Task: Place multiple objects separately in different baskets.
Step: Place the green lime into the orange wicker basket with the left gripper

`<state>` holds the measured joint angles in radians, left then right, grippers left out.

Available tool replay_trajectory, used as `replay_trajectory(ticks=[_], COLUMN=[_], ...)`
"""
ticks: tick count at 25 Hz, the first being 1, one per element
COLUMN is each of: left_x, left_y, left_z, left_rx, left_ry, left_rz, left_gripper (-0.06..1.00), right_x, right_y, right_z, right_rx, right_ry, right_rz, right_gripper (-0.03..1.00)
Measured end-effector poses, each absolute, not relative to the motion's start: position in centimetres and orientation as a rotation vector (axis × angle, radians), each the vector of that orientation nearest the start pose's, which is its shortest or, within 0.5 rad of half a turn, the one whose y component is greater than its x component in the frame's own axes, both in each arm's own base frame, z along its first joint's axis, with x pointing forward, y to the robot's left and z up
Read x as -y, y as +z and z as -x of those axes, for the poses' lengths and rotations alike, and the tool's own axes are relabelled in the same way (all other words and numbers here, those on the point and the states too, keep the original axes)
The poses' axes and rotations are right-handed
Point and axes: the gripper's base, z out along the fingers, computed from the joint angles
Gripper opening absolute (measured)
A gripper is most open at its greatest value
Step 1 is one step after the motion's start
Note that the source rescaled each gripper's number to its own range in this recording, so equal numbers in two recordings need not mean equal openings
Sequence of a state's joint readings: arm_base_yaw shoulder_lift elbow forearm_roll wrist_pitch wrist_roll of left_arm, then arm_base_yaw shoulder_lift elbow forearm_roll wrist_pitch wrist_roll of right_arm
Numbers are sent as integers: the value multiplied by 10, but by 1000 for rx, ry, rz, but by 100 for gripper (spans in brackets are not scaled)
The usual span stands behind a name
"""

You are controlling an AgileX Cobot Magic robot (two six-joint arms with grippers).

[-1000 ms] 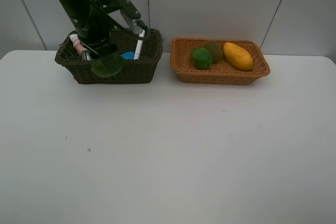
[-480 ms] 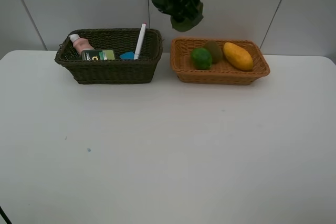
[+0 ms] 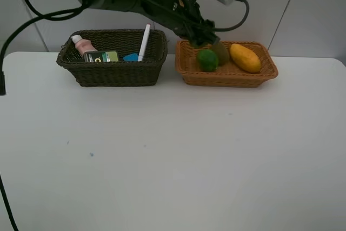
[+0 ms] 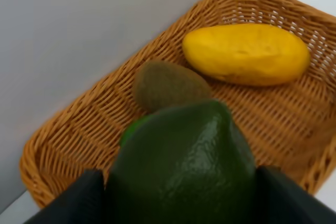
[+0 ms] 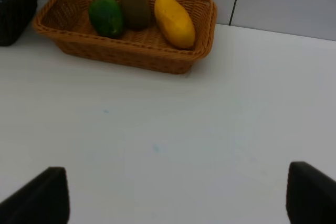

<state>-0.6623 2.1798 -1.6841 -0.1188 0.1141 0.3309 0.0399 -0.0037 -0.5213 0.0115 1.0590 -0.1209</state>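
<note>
My left gripper (image 3: 204, 38) reaches across over the back left end of the light orange-tan basket (image 3: 270, 71), shut on a green round fruit (image 4: 184, 161) held between its fingers (image 4: 68, 198). In that basket lie another green fruit (image 3: 207, 59), a brown kiwi (image 3: 221, 52) and a yellow mango (image 3: 245, 58). The dark olive-brown basket (image 3: 116, 74) holds the pink bottle (image 3: 82, 45), the dark green pump bottle (image 3: 102, 57), the blue eraser block (image 3: 131, 57) and the white marker (image 3: 144, 41). My right gripper (image 5: 176, 198) hangs open above bare table in front of the tan basket (image 5: 131, 56).
Both baskets stand side by side at the back of the white table (image 3: 173, 155), close to the grey wall. The left arm's black links and cable (image 3: 32, 20) stretch over the dark basket. The right arm stays outside the high view.
The left arm has swung right from the dark basket, carrying the green fruit, and now has come down over the tan basket. The right gripper has stayed put.
</note>
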Motion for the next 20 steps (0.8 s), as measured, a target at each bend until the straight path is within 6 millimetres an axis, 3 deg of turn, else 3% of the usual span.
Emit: replay_trajectory(ticks=[6, 20], left_x=[321, 325], left_y=[177, 140], left_z=[-411, -420], left_rx=[-1888, -1851], left_ry=[-297, -310], left_rz=[-847, -780], left_gripper=[70, 70], right_x=[-1, -1], right_y=[283, 283], right_z=[8, 8], right_rx=[-2011, -2011], right_ry=[-38, -38], right_rz=[163, 163], right_gripper=[100, 100])
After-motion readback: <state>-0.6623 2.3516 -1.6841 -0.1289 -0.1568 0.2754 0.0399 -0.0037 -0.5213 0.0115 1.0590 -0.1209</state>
